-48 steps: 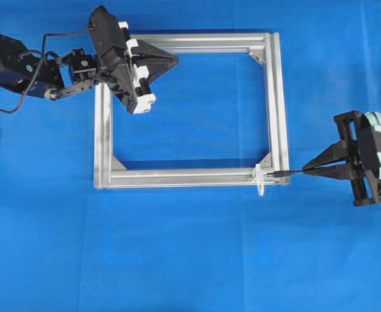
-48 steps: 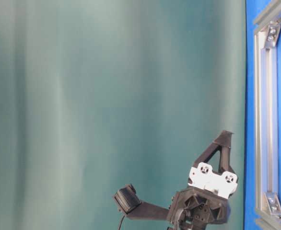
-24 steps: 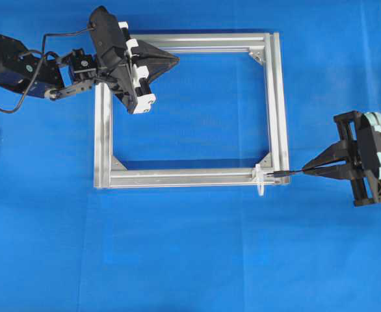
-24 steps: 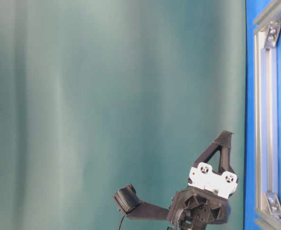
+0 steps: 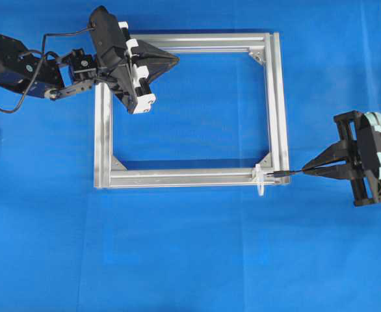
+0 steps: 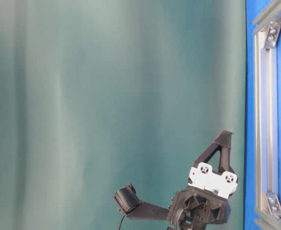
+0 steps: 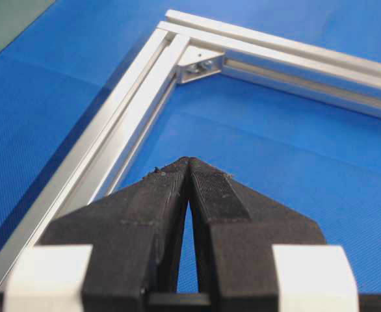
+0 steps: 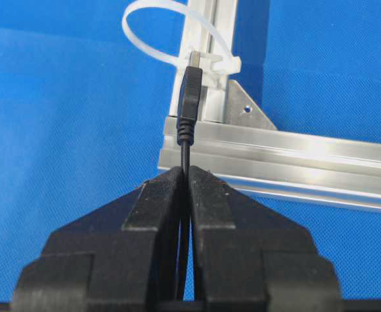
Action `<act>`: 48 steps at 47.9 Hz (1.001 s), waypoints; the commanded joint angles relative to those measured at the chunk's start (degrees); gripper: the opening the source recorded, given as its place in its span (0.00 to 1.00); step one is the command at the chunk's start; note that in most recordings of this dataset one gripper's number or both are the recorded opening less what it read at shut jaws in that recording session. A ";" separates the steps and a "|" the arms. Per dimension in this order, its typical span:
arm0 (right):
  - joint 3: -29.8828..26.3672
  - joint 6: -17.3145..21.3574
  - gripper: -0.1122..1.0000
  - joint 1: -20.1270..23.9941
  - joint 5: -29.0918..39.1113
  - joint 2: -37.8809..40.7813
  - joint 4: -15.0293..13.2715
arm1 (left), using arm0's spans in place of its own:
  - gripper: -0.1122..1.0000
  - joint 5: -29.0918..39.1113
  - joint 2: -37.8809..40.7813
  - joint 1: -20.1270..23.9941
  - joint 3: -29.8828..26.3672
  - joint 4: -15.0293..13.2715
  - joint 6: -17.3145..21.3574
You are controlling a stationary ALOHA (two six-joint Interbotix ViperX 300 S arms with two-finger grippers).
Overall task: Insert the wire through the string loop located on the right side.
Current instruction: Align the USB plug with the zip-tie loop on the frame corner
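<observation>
Just ahead of the right gripper (image 8: 184, 170), clamping the wire (image 8: 190, 97), the string loop (image 8: 171, 36) is standing; the left gripper (image 7: 188, 162) is pinching nothing.

the silver frame (image 5: 279, 104) is blocking the right gripper (image 5: 305, 171) on its left; its wire (image 8: 190, 97) tip is standing just short of the string loop (image 8: 171, 36). blue cloth (image 5: 197, 253) is lying open nearer.

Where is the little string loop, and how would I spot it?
Find the silver frame on the blue table, then follow its near bar to the right-hand corner. The string loop is the whitish, see-through ring wrapped around that bar, just ahead of the wire. The metal corner bracket beside it is a solid triangle.
</observation>
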 commanded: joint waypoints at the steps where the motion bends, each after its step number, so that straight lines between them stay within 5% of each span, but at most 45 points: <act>1: -0.70 -0.09 0.07 -0.18 -0.53 0.00 -0.09 | 0.10 -0.26 -1.76 0.18 -0.70 0.18 0.09; 29: -0.88 0.09 0.07 0.44 -2.46 0.44 0.00 | 0.10 -0.26 -1.76 0.35 -0.79 0.18 0.09; 48: -2.99 0.26 0.07 1.05 -9.58 8.09 0.26 | 0.10 -0.26 -1.76 0.44 -0.79 0.18 0.09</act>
